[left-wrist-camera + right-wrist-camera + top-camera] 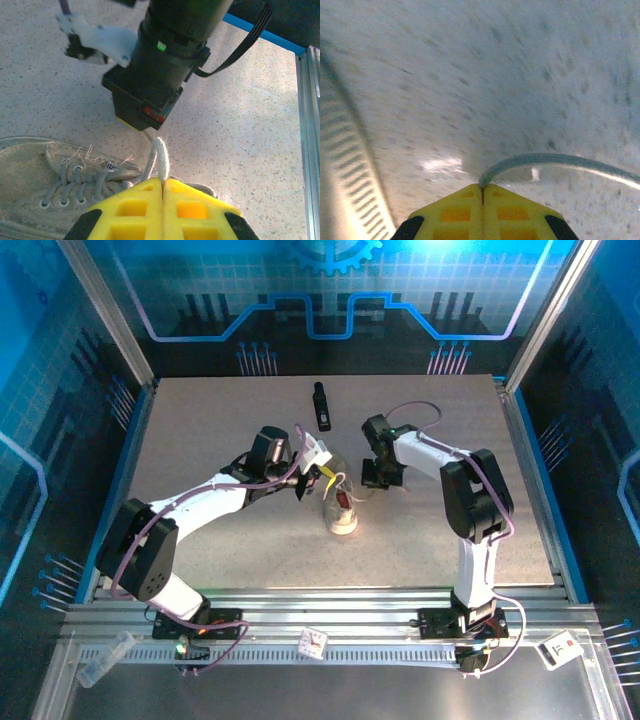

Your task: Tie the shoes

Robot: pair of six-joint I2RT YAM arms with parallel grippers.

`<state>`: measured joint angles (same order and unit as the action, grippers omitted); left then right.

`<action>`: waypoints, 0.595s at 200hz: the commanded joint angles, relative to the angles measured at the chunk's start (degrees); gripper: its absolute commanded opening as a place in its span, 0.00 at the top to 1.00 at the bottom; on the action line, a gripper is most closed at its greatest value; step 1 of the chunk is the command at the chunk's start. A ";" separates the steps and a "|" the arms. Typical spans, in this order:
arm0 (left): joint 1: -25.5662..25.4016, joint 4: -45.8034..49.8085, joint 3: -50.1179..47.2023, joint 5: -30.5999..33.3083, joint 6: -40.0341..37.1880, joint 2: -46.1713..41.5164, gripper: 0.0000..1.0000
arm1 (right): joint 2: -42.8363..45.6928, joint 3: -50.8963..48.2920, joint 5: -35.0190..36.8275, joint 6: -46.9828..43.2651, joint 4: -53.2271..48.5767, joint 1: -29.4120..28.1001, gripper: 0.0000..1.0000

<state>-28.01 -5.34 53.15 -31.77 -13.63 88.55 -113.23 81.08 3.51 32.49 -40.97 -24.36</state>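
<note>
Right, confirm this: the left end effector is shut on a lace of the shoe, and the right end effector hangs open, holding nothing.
Wrong about the right end effector: it is not open but shut on a lace strand, as the right wrist view shows. The left end effector is shut on a lace loop of the shoe, as you said.

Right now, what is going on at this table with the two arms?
Both arms are working on the laces of a small beige sneaker in the middle of the table. The left gripper is shut on a lace strand right by the sneaker. The right gripper is shut on another stretch of lace close to the tabletop. No finished bow shows. A black bar lies farther back, untouched.
</note>
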 commanded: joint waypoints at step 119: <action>0.06 -6.65 -7.55 3.20 4.74 -4.05 1.00 | 0.02 10.79 -29.32 -2.70 27.26 -7.17 0.47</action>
<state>-28.03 -9.76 45.74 -29.15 -10.35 86.08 -119.72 99.59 -19.81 23.29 -24.40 -36.32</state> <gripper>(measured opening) 0.044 0.495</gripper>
